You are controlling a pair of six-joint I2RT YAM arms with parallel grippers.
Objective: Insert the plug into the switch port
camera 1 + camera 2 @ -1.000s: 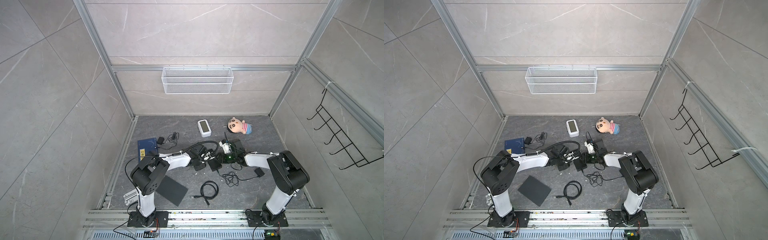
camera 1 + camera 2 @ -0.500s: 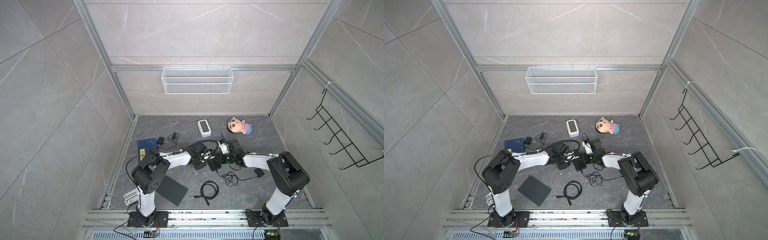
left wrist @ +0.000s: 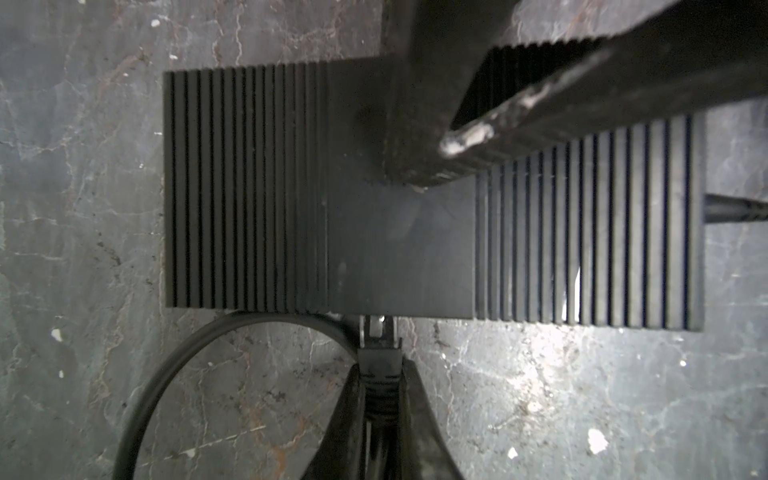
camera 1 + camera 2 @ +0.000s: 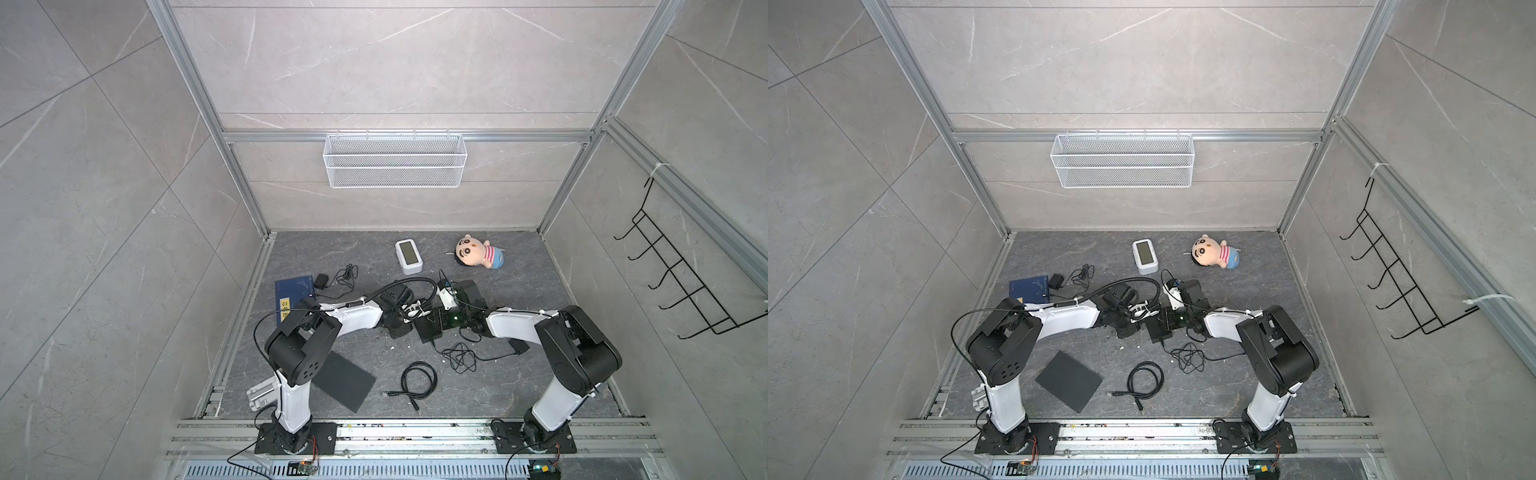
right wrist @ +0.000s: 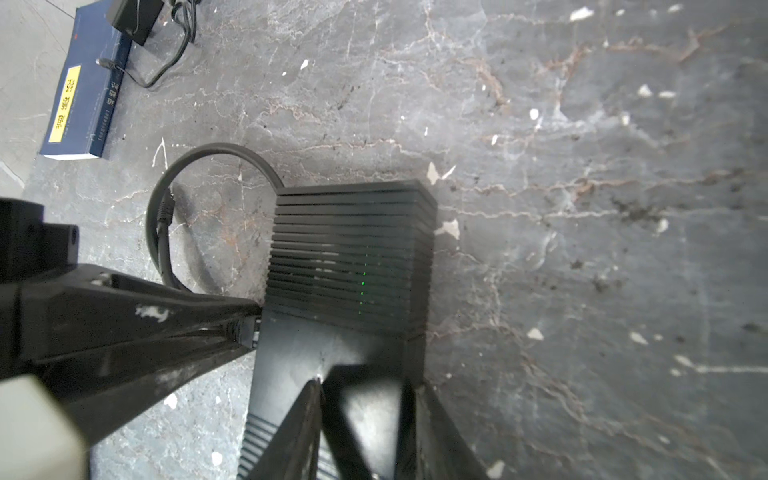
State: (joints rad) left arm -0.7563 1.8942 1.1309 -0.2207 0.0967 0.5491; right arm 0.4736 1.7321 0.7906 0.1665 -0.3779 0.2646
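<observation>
- Pinches the plug (image 3: 379,353) by its ribbed black boot in the left gripper (image 3: 380,365), jaws pressed together on it.
- Holds the plug's clear tip right against the side face of the switch (image 3: 249,187); cannot tell whether it is seated in a port.
- Has the switch, a black ribbed box, lying flat near the middle of the tabletop (image 4: 519,374), well away from every edge.
- Reaches over the switch from the opposite side with the right gripper (image 5: 365,384), jaws spread partway and gripping nothing.
- Rests one of its fingertips (image 5: 311,409) on the smooth band of the switch's top face, the other by the far side of that band.
- Shows small green lights on the ribbed part of the switch in the right wrist view.
- Trails a black cable (image 3: 166,374) from the plug in a loop on the tabletop, just beside the switch.
- Has a blue book (image 4: 293,299) by the left edge, with a small black adapter (image 4: 321,281) just to the right of it.
- Has a white device (image 4: 408,257) near the middle of the far edge and a plush doll (image 4: 478,254) further toward the far right corner.
- Has a black mat (image 4: 345,382) toward the near left corner and a coiled black cord (image 4: 417,380) by the middle of the near edge.
</observation>
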